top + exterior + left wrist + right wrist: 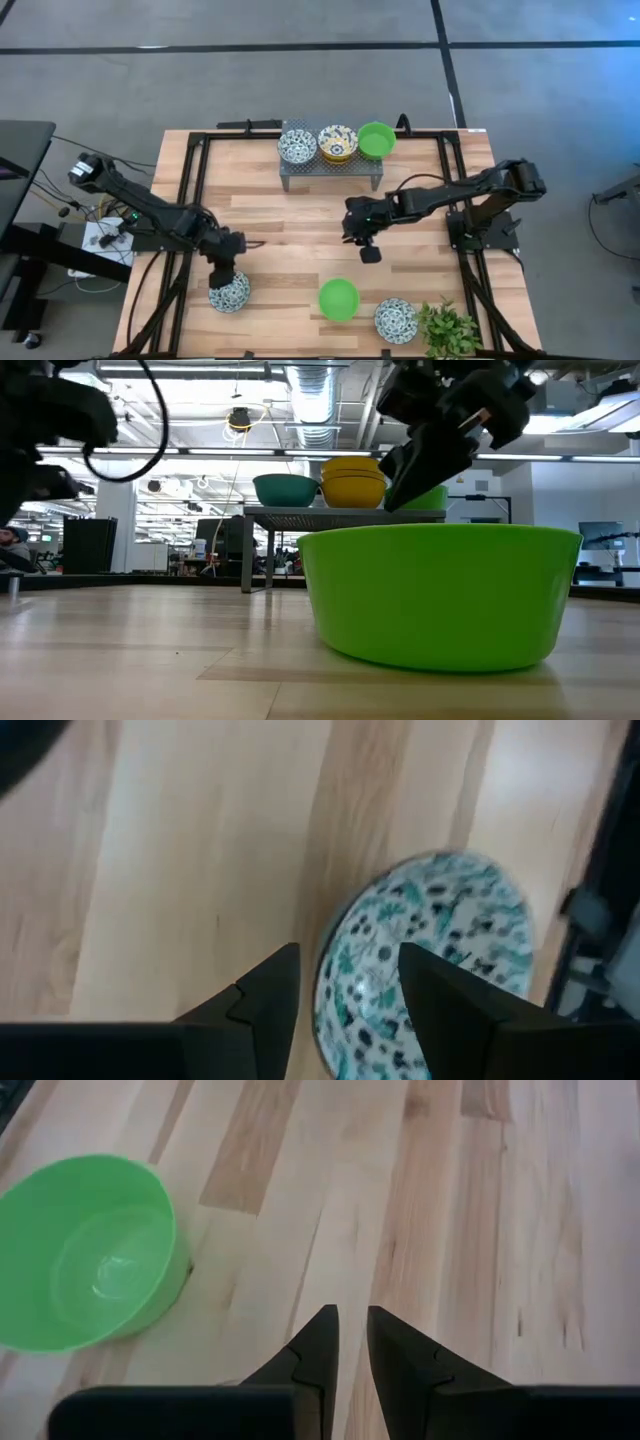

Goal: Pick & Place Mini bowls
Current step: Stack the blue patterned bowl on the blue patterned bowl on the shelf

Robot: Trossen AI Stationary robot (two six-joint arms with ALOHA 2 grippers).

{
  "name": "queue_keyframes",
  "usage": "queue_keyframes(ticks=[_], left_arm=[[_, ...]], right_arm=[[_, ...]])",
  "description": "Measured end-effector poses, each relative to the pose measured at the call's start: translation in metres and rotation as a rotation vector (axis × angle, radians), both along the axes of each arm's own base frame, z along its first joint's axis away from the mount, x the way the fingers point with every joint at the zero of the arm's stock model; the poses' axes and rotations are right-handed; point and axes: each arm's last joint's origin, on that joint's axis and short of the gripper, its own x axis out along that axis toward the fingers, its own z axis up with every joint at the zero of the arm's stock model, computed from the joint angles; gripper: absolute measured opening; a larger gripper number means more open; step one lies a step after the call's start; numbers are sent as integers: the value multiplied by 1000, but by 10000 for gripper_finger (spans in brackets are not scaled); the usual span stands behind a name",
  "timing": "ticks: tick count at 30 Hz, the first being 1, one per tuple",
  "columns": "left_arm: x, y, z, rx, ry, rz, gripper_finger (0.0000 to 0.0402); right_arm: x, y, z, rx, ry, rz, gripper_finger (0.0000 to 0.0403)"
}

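From above, the left gripper (pixel 224 279) hangs over a blue-and-white bowl (pixel 229 293) on the surface (pixel 280 215). Its wrist view shows jaws spread astride that bowl's rim. The right gripper (pixel 350 1342), jaws nearly together and empty, hovers near a green bowl (pixel 85 1268).

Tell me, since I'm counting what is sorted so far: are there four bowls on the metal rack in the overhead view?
Yes, the metal rack holds four: a blue-and-white bowl, two stacked yellow bowls and a green bowl.

floor (pixel 200 80): grey concrete | ceiling (pixel 200 400): exposed ducts, strip lights
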Motion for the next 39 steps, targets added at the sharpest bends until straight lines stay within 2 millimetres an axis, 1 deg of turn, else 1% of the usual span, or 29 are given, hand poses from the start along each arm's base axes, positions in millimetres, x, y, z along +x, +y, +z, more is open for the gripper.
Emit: queue_keyframes(ticks=[4, 6, 21, 24, 26, 29, 30, 32, 34, 36, 39], left_arm=[[-1, -7, -6, 47, 23, -25, 168], [0, -9, -9, 67, 30, -31, 166], [8, -14, -31, 146, 133, -72, 155], [9, -14, -34, 161, 136, -114, 129], [9, -14, -34, 164, 125, -139, 94], [10, -12, -30, 151, 106, -127, 28], [11, -12, -27, 137, 95, -112, 18], [12, -8, -23, 142, 78, -53, 15], [17, -4, -14, 165, 21, 3, 17], [25, 0, 0, 173, -61, 52, 17], [37, 14, 25, 237, -177, 154, 15]], right_arm=[[4, -4, -4, 9, 28, -5, 53], [7, -5, -4, 12, 15, -10, 53], [7, -6, -5, 12, 22, -11, 53], [6, -6, -5, 12, 26, -12, 53], [6, -6, -5, 12, 29, -12, 53], [4, -6, -7, 10, 60, -12, 53], [3, -6, -8, 9, 74, -12, 53], [-1, -7, -9, 7, 111, -13, 53], [-5, -7, -8, 5, 140, -13, 53], [-9, -7, -6, 4, 164, -16, 53], [-16, -7, 0, 23, 183, -44, 53]])
